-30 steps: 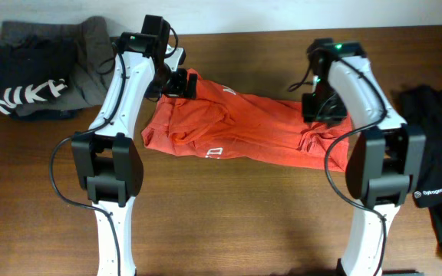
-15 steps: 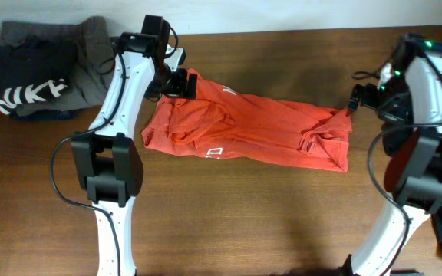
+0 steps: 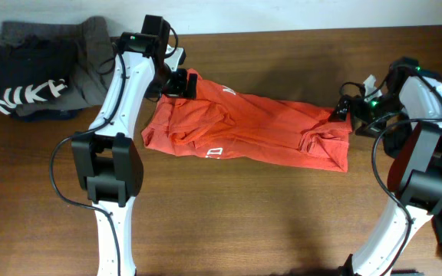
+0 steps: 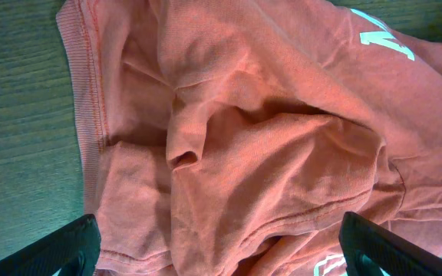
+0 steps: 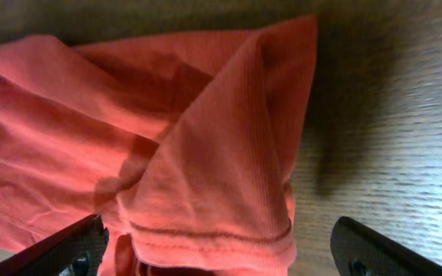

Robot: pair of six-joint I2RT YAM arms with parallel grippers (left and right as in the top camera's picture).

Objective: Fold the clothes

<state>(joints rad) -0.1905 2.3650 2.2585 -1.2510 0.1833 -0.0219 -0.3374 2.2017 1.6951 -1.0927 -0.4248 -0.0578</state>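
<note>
The right gripper (image 3: pixel 342 110) stands with its jaws spread wide and nothing clamped, just off the upper right corner of the red-orange shirt (image 3: pixel 244 132). A second ago it sat over the shirt's right part; its arm has since swung outward and now reaches in from the right side of the table (image 3: pixel 229 215), elbow bent. The left gripper (image 3: pixel 179 83), jaws wide apart, is unchanged over the shirt's upper left end, its arm stretched forward from the base; the shirt lies rumpled in a band across mid-table between the arms.
</note>
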